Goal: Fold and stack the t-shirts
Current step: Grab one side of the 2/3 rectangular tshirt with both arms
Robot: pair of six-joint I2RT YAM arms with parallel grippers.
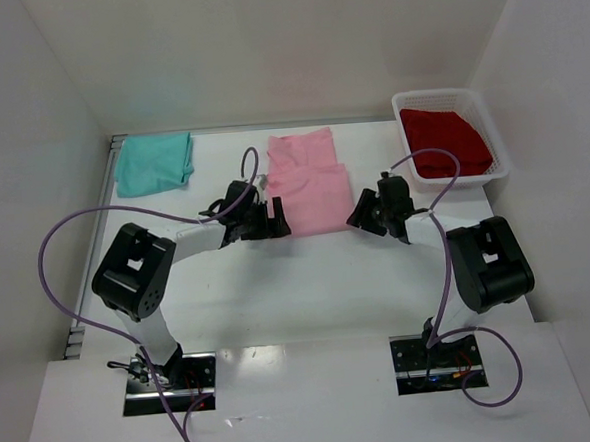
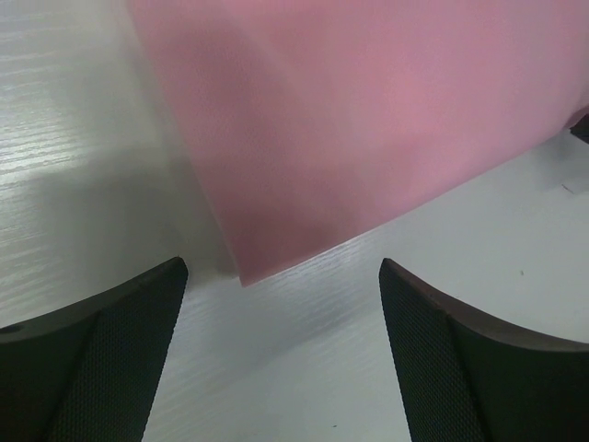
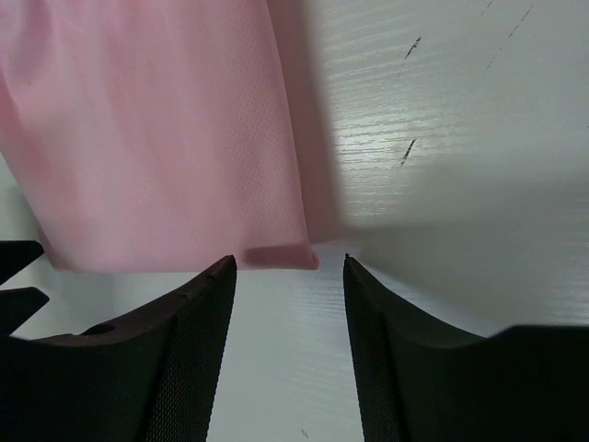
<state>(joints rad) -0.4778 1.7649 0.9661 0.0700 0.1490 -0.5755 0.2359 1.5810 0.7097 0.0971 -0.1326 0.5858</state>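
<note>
Pink shirt [image 1: 308, 180]: one, folded into an upright rectangle with a narrower far part, lying flat on the white table [image 1: 309, 280] at mid-width, towards the far side. Teal shirt [image 1: 153, 162]: one, folded, at the far left corner, well apart from the pink one. Red shirt [image 1: 445, 142]: one, bundled inside a white mesh basket [image 1: 433, 95] at the far right corner. Left gripper [image 1: 271, 222]: at the pink shirt's near left corner, jaws spread wide, nothing between them; its wrist view shows the cloth's corner resting on the table just ahead of the gap, both fingers [image 2: 101, 359] clear of it. Right gripper [image 1: 367, 217]: at the same shirt's near right corner, jaws parted more narrowly, gripping nothing; its wrist view shows the hem's corner just beyond the fingertips [image 3: 198, 313], and contact cannot be told. Both arms angle inward towards the pink shirt from either side.
</note>
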